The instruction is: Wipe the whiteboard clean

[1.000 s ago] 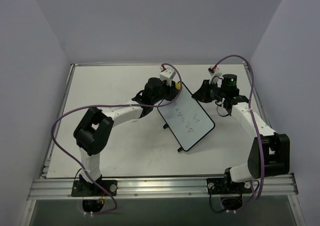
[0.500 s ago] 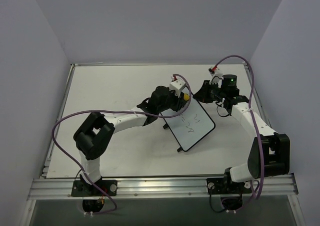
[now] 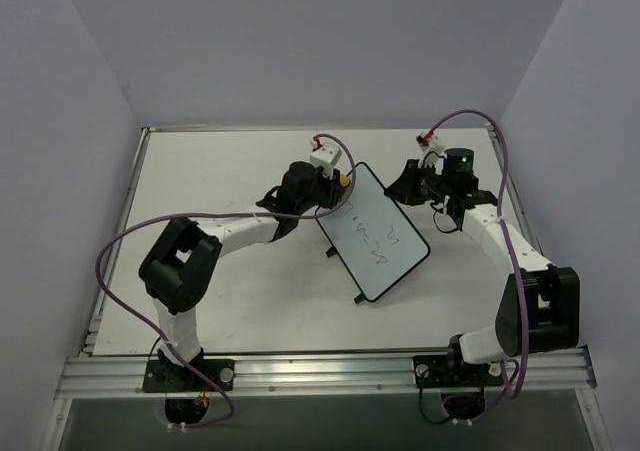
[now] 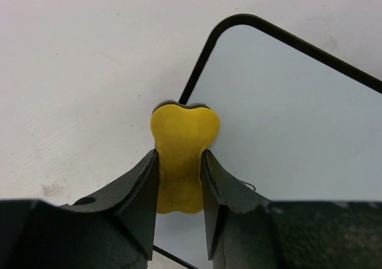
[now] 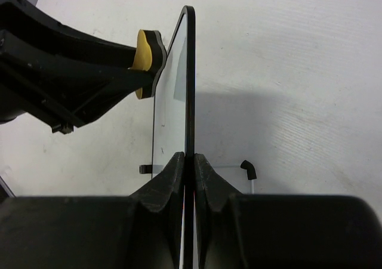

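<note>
The whiteboard (image 3: 375, 233) is a white board with a thin black frame and dark handwriting, standing tilted mid-table on two small black feet. My right gripper (image 3: 408, 187) is shut on its upper right edge; the right wrist view shows the board edge-on (image 5: 188, 72) between the fingers (image 5: 170, 176). My left gripper (image 3: 338, 183) is shut on the yellow bone-shaped eraser (image 4: 182, 150), which presses against the board's top left corner (image 4: 239, 27). The eraser also shows in the right wrist view (image 5: 145, 55) touching the board's face.
The white table (image 3: 220, 171) has metal rails at its edges and grey walls on three sides. Purple cables loop from both arms. One black foot of the board (image 5: 248, 169) shows behind it in the right wrist view.
My left gripper swept the eraser right and down over the board, then back up and left to its top corner. The right gripper and the board have stayed put.
</note>
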Available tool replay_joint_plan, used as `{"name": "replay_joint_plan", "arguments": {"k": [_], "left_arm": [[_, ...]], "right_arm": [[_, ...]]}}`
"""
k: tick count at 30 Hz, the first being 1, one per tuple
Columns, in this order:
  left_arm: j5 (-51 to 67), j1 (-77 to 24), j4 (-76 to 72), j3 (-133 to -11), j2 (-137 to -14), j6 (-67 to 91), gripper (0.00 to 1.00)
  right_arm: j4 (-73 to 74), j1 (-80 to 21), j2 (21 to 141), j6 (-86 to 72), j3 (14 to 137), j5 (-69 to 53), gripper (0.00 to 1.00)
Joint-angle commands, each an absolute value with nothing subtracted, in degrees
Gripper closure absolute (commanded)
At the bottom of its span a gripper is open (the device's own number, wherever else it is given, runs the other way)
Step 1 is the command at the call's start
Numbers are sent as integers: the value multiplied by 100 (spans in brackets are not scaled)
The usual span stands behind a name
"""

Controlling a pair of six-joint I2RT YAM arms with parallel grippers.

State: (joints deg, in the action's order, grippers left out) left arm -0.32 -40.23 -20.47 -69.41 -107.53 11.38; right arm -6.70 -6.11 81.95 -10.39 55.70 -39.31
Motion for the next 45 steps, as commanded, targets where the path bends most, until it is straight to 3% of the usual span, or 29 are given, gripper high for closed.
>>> {"name": "replay_joint_plan", "arguments": {"k": [1,6,13,31,45], "left_arm": [[-44,-3973,-2074,-7356,-10889,1195,98],[290,-4008,-2153,-7611,-11013,1151,98],[352,-4350,-2803,-6953,-10837,1248,98],[-255,-6230,-3507,-5880,-10608,1160,98],[-544,-6540,-3446,-5722,-10723,1178,98]], "right_arm": [[-800,-721,7972,-1037,5564,-4254,100],[-800,-738,7954,-1037,5572,-4237,100],[-817,-738,7954,-1037,5537,-4219,100],[-765,-773,7954,-1028,5581,-4122,100],[-686,-782,7972,-984,5651,-4122,100]]}}
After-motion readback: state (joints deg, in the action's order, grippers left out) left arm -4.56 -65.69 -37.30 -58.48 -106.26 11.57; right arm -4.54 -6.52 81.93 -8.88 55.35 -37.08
